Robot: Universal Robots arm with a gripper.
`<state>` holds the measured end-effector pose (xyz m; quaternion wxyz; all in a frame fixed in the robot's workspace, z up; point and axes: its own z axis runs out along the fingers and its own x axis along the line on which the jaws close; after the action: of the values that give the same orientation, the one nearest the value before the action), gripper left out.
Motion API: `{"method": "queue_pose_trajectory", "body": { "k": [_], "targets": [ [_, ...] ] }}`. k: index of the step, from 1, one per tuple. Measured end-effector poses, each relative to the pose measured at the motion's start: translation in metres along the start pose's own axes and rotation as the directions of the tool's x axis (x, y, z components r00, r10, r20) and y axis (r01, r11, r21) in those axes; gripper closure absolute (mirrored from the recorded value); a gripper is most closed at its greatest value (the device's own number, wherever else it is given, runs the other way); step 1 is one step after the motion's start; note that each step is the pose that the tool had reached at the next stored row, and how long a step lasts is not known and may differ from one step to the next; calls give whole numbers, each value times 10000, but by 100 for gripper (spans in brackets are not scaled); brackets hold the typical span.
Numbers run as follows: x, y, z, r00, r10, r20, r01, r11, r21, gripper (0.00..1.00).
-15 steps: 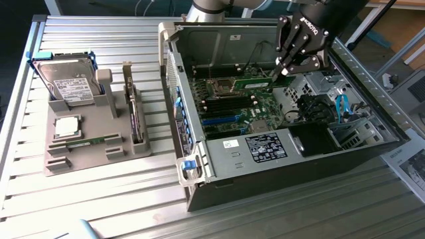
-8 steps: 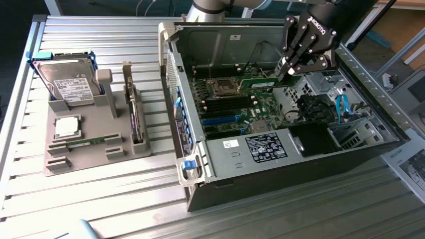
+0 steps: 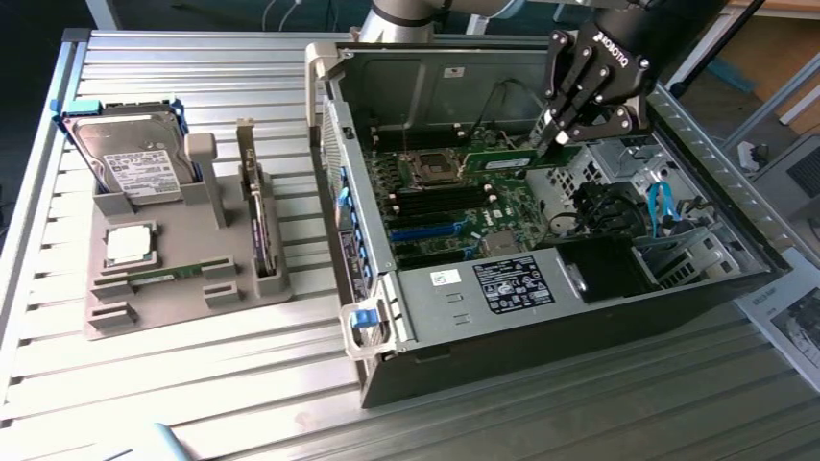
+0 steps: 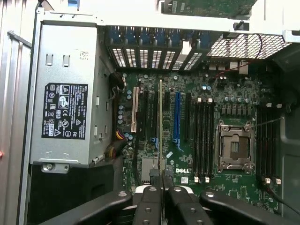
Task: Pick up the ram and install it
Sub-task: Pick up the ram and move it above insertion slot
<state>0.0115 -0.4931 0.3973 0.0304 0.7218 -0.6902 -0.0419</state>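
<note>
The claw [image 3: 554,142] is clenched on the ram [image 3: 502,159], pinching one end of the green stick so that the rest juts from the fingertips toward the exterior view's left, inside the open computer case [image 3: 384,322]. In the wrist view the claw [image 4: 161,177] has the ram [image 4: 161,126] edge-on, a thin pale line running straight away from the fingers [image 4: 150,201], so its chips and face are hidden there. Below the claw lies the motherboard [image 3: 436,206], and the ram hangs over it (whether its lower edge touches any slot cannot be told). The open processor socket [image 3: 433,169] sits near the stick's free end. In the wrist view that socket [image 4: 233,145] lies off to one side of the held stick, with black memory slots [image 4: 204,140] between them, and the power supply [image 4: 65,93] lies on the other side, its label too small to read. The arm above the claw is cut off by the frame edge. Well apart from the claw, outside the case, a gray tray [image 3: 192,288] holds a hard drive [image 3: 134,163], a silver processor [image 3: 129,245] and a dark card [image 3: 260,230] standing on edge.
</note>
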Motion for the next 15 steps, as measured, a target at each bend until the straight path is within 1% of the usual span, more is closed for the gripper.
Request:
{"method": "queue_pose_trajectory", "body": {
  "k": [2,4,6,8,10,12,13,14,15],
  "targets": [
    [0,4,1,10000,0,0,0,10000,51,88],
    [0,10,1,10000,-1,-1,1,9999,130,88],
    [0,15,2,10000,-3,0,3,9998,223,88],
    [-1,23,2,10000,-5,0,5,9994,349,88],
    [-2,40,3,10000,-11,20,10,9985,555,88],
    [-2,54,5,10000,-16,31,14,9975,713,88],
    [-3,63,6,10000,-20,38,17,9966,819,88],
    [-3,69,7,10000,-22,42,18,9961,886,88],
    [-3,81,8,10000,-25,48,20,9948,1018,88]
  ]
}}
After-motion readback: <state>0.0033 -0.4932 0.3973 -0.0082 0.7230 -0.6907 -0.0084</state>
